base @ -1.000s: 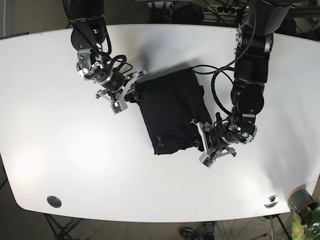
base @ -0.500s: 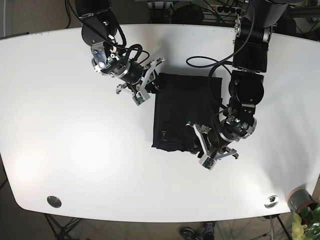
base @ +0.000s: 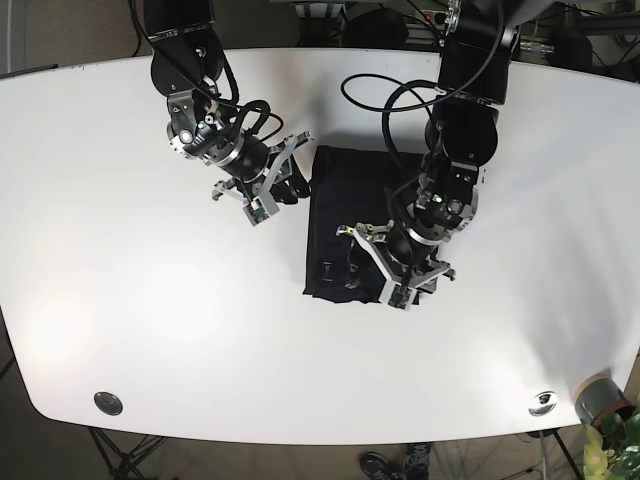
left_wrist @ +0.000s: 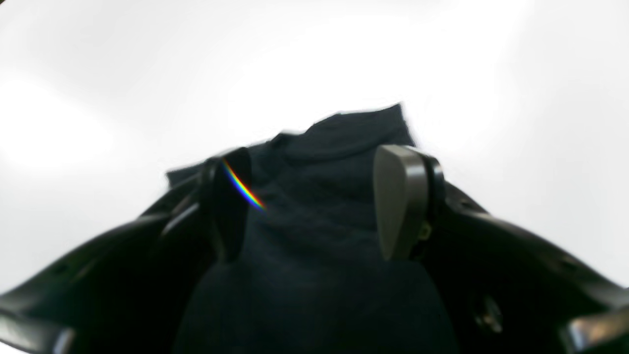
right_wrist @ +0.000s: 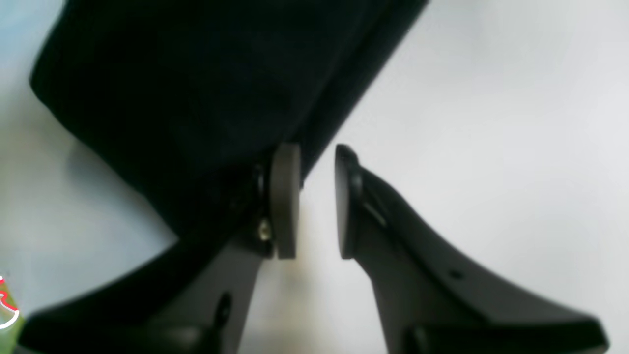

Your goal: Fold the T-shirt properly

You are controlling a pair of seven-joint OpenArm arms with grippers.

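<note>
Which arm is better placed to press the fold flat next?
Probably left. The left gripper hangs open right over the folded T-shirt, cloth between its fingers. The right gripper sits nearly shut off the shirt's edge over bare table.

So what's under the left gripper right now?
Dark T-shirt fabric fills the gap between the open left gripper's pads, on the white table. The shirt covers the table beneath it.
</note>
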